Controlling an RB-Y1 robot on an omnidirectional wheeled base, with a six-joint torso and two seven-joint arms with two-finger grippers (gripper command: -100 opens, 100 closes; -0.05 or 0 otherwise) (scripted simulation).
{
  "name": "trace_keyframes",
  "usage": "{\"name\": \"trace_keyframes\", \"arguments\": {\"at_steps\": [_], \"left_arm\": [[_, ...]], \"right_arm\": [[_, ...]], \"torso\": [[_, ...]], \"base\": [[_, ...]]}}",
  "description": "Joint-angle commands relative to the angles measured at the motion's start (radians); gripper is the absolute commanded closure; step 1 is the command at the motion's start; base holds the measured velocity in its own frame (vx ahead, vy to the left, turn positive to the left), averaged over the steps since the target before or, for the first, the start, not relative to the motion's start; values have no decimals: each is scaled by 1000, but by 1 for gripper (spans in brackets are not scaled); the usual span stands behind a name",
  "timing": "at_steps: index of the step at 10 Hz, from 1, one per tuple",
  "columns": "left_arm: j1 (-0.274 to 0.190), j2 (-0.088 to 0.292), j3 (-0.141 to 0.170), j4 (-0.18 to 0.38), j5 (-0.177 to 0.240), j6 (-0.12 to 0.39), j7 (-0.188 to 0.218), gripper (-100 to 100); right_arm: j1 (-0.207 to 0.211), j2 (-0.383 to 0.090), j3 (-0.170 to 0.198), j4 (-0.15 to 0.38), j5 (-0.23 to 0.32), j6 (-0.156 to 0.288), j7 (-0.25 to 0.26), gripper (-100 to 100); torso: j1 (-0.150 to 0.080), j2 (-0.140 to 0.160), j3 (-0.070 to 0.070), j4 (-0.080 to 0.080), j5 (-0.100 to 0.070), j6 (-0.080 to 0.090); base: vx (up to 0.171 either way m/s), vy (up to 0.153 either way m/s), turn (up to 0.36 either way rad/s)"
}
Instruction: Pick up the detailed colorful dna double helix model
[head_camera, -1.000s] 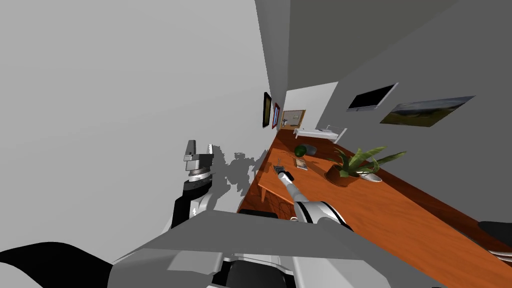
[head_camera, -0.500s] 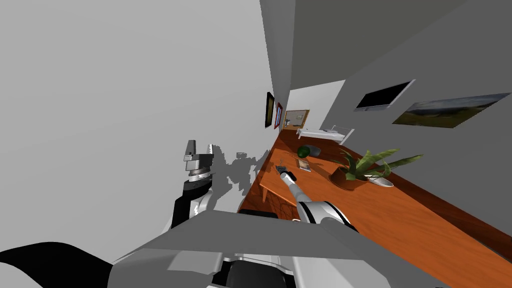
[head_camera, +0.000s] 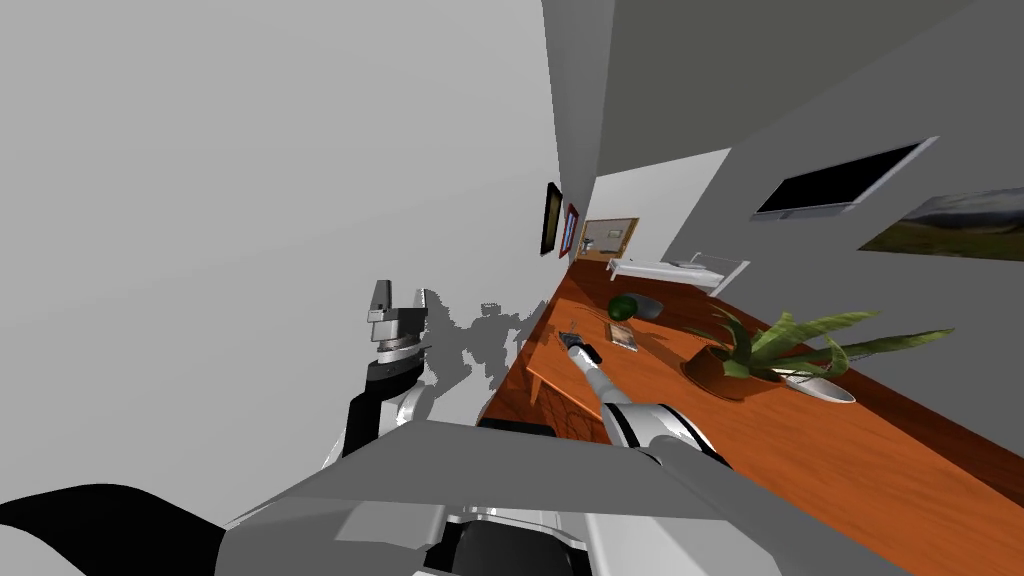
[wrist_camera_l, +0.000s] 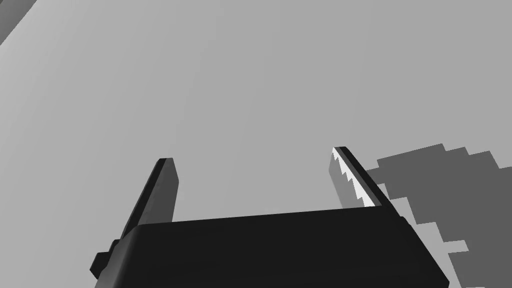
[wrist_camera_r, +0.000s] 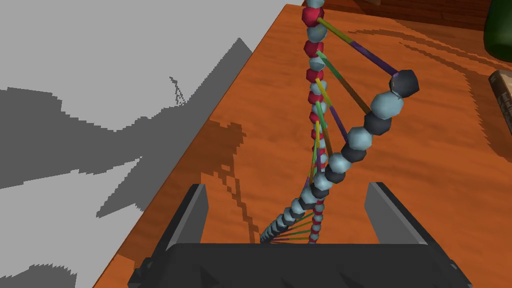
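Left gripper is raised beside the chest on the robot's left, facing a plain grey wall, fingers wide apart, nothing between them. Right arm reaches forward over the near corner of the orange-brown wood-grain table. Right gripper is wide open too, both fingers clear of anything. The dna double helix model is on the table close to its edge and rises between those fingers: one strand of red and pale blue beads, one of dark and pale blue beads, coloured rungs between. Its lower end is hidden behind the gripper's dark body, its top cut off by the frame, so whether it stands or leans is hard to tell. In the head view the model is too small to make out. Further along the table, a dark green round thing, a flat book-like item, then a potted plant.
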Motion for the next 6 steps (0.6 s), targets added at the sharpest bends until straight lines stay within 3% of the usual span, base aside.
{"name": "trace_keyframes", "arguments": {"at_steps": [1,3,4,6], "left_arm": [[0,0,0,0,0,0,0,0],[0,0,0,0,0,0,0,0],[0,0,0,0,0,0,0,0],[0,0,0,0,0,0,0,0]], "right_arm": [[-12,-21,50,36,6,-15,-50,-100],[-12,-21,57,36,6,-15,-54,-100],[-6,-50,56,39,-2,-18,-74,-100],[-8,-50,61,41,-1,-15,-70,-100]], "torso": [[0,0,0,0,0,0],[-1,-1,-1,0,0,0],[-2,-2,-1,0,0,0],[-1,-1,-1,0,0,-1]], "base": [[-7,10,-53],[-1,1,-8],[-10,13,249],[-6,6,62]]}}
